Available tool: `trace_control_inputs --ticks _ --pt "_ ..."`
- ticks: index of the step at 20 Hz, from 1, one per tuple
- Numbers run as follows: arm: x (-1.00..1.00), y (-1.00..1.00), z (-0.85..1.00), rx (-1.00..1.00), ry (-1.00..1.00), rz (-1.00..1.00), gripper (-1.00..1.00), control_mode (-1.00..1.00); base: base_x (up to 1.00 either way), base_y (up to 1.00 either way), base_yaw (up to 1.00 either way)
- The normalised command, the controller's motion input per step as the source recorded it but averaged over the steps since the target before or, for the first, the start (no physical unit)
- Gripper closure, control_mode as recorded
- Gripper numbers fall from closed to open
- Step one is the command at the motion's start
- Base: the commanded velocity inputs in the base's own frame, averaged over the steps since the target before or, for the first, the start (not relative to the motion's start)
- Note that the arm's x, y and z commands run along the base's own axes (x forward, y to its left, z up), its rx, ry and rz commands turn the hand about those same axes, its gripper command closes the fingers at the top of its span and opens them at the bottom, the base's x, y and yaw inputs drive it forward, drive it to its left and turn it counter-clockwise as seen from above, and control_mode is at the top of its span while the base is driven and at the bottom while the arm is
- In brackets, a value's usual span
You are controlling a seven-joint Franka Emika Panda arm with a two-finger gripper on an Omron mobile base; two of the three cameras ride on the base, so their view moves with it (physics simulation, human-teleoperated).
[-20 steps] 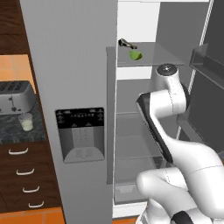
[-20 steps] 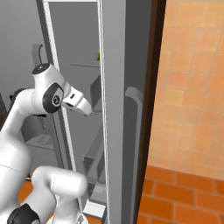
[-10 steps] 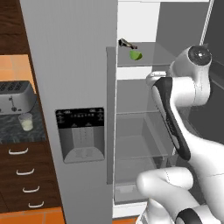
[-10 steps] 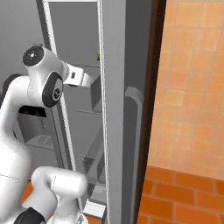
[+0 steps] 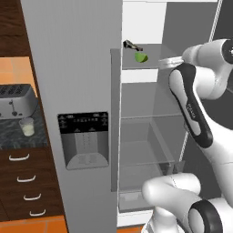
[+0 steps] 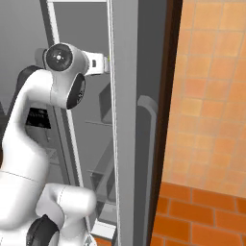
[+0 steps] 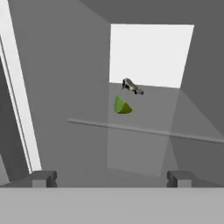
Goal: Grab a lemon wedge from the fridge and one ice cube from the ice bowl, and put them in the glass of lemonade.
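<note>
1 lemon wedge [image 7: 122,106] (shelved) faces the wide-apart gripper [image 7: 111,178].

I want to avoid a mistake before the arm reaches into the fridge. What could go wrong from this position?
1. A small dark object lies close behind the lemon wedge on the same shelf. The open tool might close on it or knock it.
2. The wedge is small and rounded on one side, so the wide-open fingers may push it deeper instead of gripping it.
3. The arm reaches through the fridge opening and could brush the shelf edge.
</note>
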Motion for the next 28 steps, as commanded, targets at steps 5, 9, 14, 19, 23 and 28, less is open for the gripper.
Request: trace_control_inputs --ticks 5,9,14,19,23,28 --pt "0.84 0.01 -0.06 0.00 0.15 0.00 -1.00 -1.00 0.00 0.00 0.00" --pt "0.67 0.14 -0.17 0.00 0.20 0.00 -1.00 -1.00 0.00 0.00 0.00" --pt "0.62 0.01 -0.14 0.00 0.06 0.00 -1.00 -1.00 0.00 0.00 0.00" --pt "0.74 0.00 -0.11 0.00 0.00 0.00 -1.00 -1.00 0.00 0.00 0.00" --pt "0.68 0.00 -0.15 0.00 0.01 0.00 -1.00 -1.00 0.00 0.00 0.00" --pt "0.66 0.00 -0.27 0.00 0.08 0.00 -1.00 -1.00 0.00 0.00 0.00"
